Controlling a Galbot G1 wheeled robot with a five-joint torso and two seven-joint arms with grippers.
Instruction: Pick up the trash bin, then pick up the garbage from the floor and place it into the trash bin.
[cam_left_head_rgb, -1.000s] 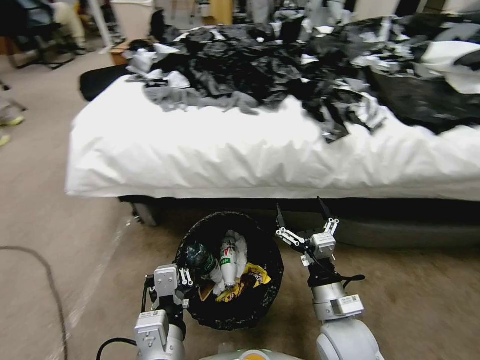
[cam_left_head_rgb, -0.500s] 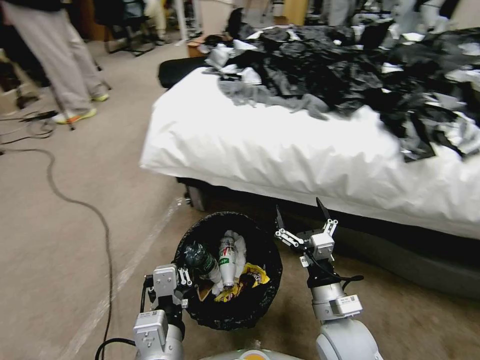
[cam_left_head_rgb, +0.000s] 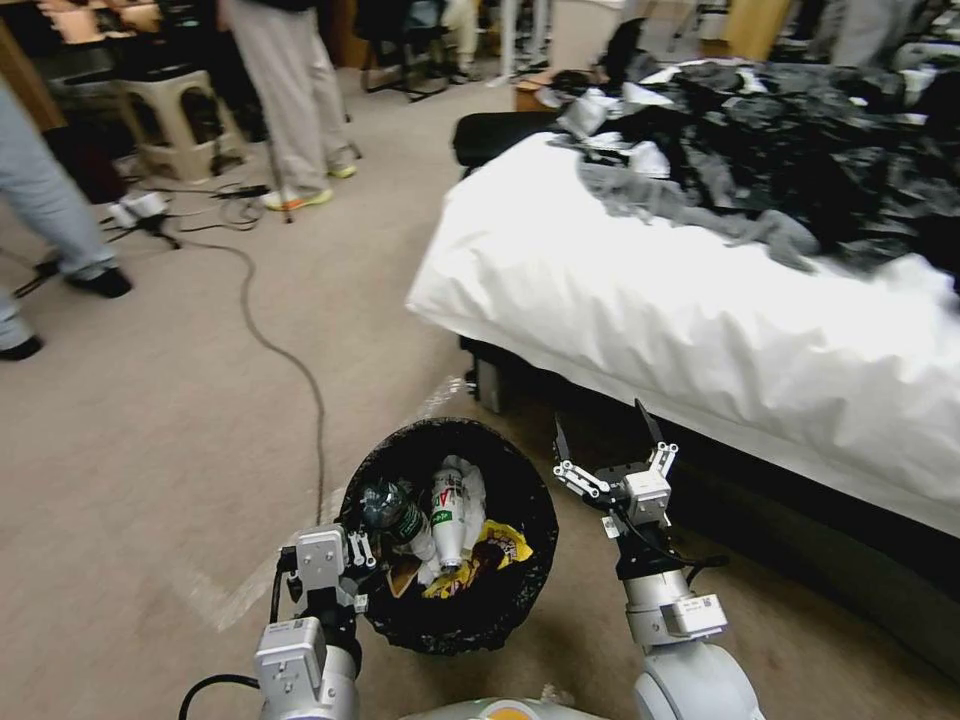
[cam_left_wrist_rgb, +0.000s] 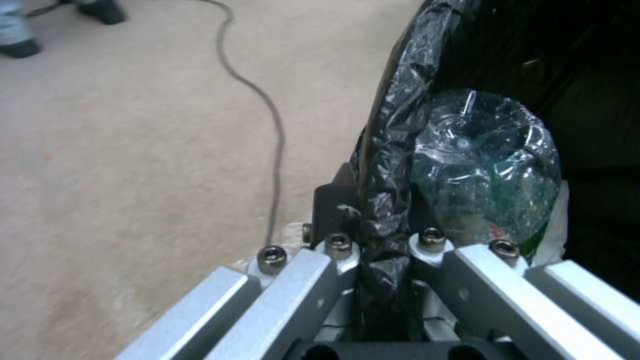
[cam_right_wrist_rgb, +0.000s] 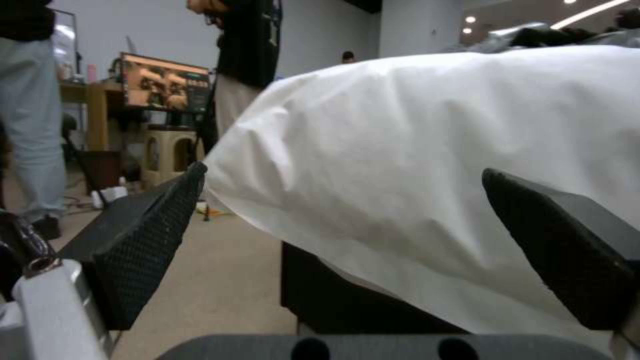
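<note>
The trash bin (cam_left_head_rgb: 523, 480), lined with a crinkly black bag, hangs close in front of me above the floor (cam_left_head_rgb: 170, 440). My left gripper (cam_left_head_rgb: 357, 551) is shut on its near-left rim; the left wrist view shows the left gripper (cam_left_wrist_rgb: 375, 235) pinching the black liner (cam_left_wrist_rgb: 383, 150). Garbage lies inside the bin: a green-labelled bottle (cam_left_head_rgb: 447, 508), a crushed clear bottle (cam_left_head_rgb: 386, 505) (cam_left_wrist_rgb: 483, 165) and a yellow wrapper (cam_left_head_rgb: 492, 555). To the right of the bin my right gripper (cam_left_head_rgb: 606, 436) (cam_right_wrist_rgb: 347, 225) stands open and points forward, nothing between its fingers (cam_right_wrist_rgb: 143, 245).
A bed with a white sheet (cam_left_head_rgb: 700, 310) stands ahead on the right, with black plastic sheets (cam_left_head_rgb: 800, 150) heaped on it. A dark cable (cam_left_head_rgb: 290, 360) snakes over the carpet to the left. People's legs and a stool (cam_left_head_rgb: 185, 115) are at the far left.
The whole head view has swung left: the bed slid to the right and more carpet, the cable and people came in. Bin and both grippers keep their places before me.
</note>
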